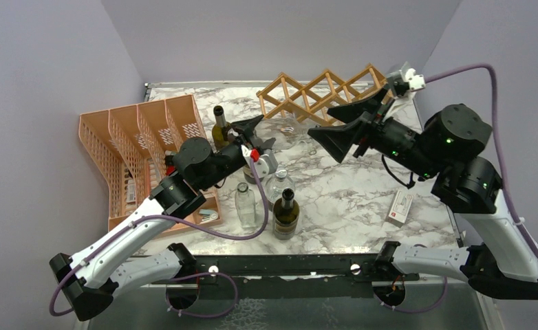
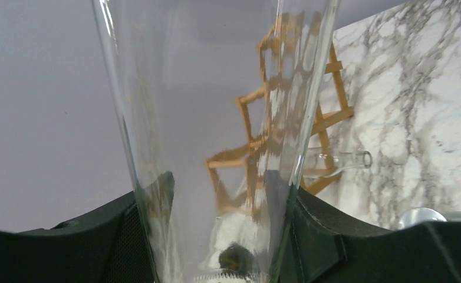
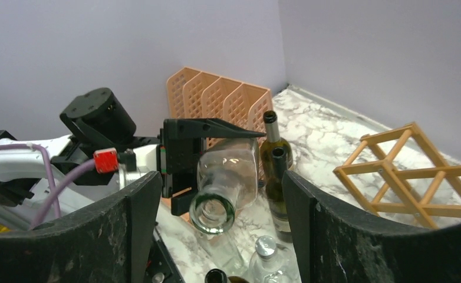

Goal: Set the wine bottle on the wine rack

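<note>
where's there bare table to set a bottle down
Free: the marble table between the nearest dark bottle and the small box; also the back strip between the orange organizer and the wine rack. Crowded: clear bottles near the organizer.

At far edge of tabletop [image 1: 349, 185], right of centre: wine rack [image 1: 325, 93]. Along left side: organizer [image 1: 132, 148]. Just right of organizer, behind left gripper [image 1: 261, 134]: two upright bottles [image 1: 219, 129]. Between that gripper's fingers, off the tabletop: wine bottle [image 3: 228, 171] on its side, mouth toward right gripper [image 1: 321, 124]. In front of rack: right gripper, left gripper to its left. Near front centre: cluster of three upright bottles [image 1: 286, 213]. At front right: small box [image 1: 400, 207].
</note>
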You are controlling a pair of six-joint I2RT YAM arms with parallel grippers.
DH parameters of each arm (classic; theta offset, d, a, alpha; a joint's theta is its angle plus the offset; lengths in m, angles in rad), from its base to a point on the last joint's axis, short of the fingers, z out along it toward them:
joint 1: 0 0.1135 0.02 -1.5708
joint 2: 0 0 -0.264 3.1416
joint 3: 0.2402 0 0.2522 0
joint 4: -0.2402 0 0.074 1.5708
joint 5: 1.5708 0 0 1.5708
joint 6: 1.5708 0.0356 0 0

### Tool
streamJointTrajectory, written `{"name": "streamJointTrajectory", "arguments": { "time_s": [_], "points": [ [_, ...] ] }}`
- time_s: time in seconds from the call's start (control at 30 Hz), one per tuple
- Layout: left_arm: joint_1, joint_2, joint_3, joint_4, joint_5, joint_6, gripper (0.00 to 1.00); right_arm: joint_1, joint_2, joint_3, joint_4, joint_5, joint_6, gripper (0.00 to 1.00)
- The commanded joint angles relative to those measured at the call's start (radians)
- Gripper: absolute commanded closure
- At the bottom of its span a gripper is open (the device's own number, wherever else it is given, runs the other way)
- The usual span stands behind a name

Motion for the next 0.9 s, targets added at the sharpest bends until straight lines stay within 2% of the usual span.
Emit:
{"name": "streamJointTrajectory", "arguments": {
  "time_s": [0.0,0.13,0.33,0.5,0.67,0.87],
  "points": [
    [0.003,0.048,0.054,0.242,0.053,0.236,1.00,0.007,-0.036,0.008,-0.025,0.113,-0.035,0.22],
    [0.002,0.126,0.129,0.196,0.088,0.348,1.00,0.007,-0.018,0.033,-0.047,0.157,-0.065,0.22],
    [0.003,0.218,0.228,0.106,0.103,0.505,1.00,0.006,0.131,0.141,-0.145,0.270,-0.131,0.20],
    [0.017,0.267,0.273,0.059,0.121,0.580,1.00,0.005,0.257,0.247,-0.247,0.275,-0.181,0.20],
    [0.042,0.290,0.293,0.023,0.155,0.627,1.00,-0.012,0.294,0.264,-0.334,0.265,-0.155,0.24],
    [0.047,0.282,0.279,0.020,0.181,0.671,1.00,-0.030,0.270,0.177,-0.379,0.226,-0.119,0.31]
  ]
}}
